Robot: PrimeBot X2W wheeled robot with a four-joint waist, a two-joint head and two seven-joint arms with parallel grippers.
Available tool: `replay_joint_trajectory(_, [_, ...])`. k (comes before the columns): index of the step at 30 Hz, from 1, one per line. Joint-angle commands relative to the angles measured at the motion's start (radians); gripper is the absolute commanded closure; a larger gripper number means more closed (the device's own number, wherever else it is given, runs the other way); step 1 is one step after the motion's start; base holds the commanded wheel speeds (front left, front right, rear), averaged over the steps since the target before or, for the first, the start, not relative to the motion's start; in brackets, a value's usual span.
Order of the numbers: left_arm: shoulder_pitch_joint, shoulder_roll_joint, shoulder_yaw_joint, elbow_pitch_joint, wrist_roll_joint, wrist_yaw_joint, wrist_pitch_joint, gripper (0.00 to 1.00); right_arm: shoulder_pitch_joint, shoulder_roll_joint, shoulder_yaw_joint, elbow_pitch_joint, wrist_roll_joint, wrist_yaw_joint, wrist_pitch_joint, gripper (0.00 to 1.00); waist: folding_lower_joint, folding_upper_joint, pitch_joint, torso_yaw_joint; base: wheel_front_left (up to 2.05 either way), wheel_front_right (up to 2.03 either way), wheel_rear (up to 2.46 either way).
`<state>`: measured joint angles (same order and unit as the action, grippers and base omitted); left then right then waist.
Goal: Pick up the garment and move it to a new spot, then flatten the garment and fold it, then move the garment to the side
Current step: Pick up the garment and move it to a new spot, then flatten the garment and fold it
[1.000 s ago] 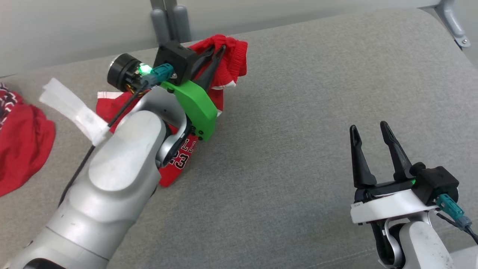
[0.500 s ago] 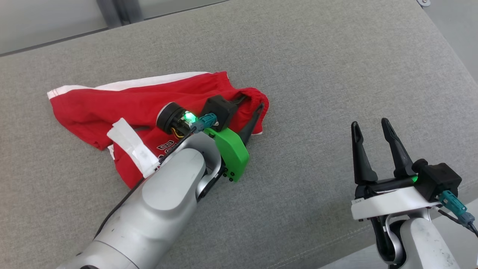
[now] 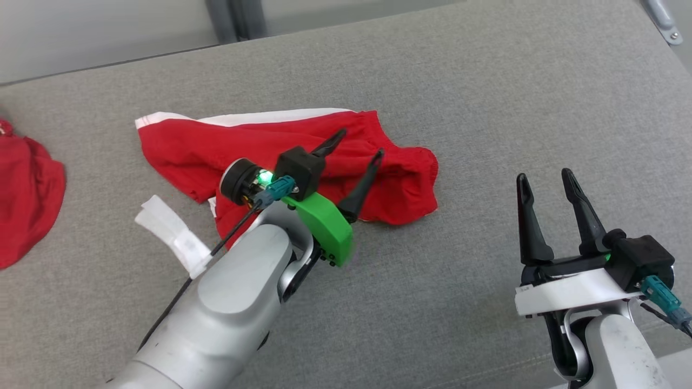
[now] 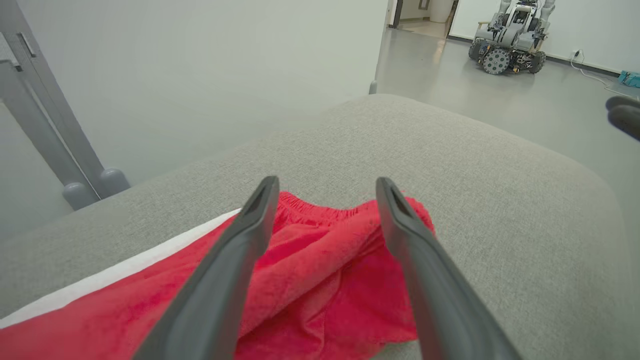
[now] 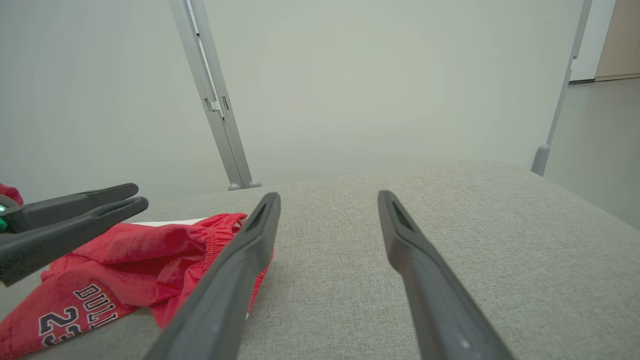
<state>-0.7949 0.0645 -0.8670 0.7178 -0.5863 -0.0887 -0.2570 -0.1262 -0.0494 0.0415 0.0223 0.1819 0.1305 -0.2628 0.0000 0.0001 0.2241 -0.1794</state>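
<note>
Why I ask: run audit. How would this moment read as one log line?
red shorts: crumpled on grey cushion | left hand: open, over them | right hand: open, empty

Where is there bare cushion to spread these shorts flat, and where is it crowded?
Free: the grey cushion between the red shorts and the right claw, back to the far edge; also the near strip between the two arms. Crowded: the left, where a second red garment lies at the edge and the left claw hangs open over the shorts.
</note>
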Motion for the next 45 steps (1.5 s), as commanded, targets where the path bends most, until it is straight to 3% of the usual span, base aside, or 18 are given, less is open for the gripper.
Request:
replay_joint_trajectory(1, [0.029,0.018,0.017,-0.016,-0.009,0.013,-0.006,0.0,0.007,-0.002,-0.004,-0.009,-0.009,0.0,-0.003,0.0,0.0,-0.0001,-0.036,0.042,0.0,0.0,0.0])
replay_joint_trajectory(11, [0.26,0.108,0.215,-0.276,0.034,0.11,-0.008,0.0,0.008,-0.002,-0.031,-0.046,-0.052,0.0,-0.003,0.0,0.0,-0.0001,-0.087,0.11,0.0,0.0,0.0])
replay_joint_trajectory(21, [0.546,0.106,0.439,-0.5,0.108,0.161,-0.007,0.0,0.049,-0.002,-0.038,-0.061,-0.052,0.0,-0.003,0.0,0.0,-0.0001,-0.13,0.141,0.0,0.0,0.0])
replay_joint_trajectory(33, [0.79,0.046,0.65,-0.619,0.213,0.138,-0.007,0.0,0.102,-0.002,-0.013,-0.019,-0.026,0.0,-0.003,0.0,0.0,-0.0001,-0.17,0.145,0.0,0.0,0.0])
replay_joint_trajectory(45, [0.847,-0.002,0.74,-0.621,0.276,0.091,-0.007,0.0,0.113,-0.002,0.001,0.021,-0.018,0.0,-0.003,0.0,0.0,-0.0001,-0.189,0.149,0.0,0.0,0.0])
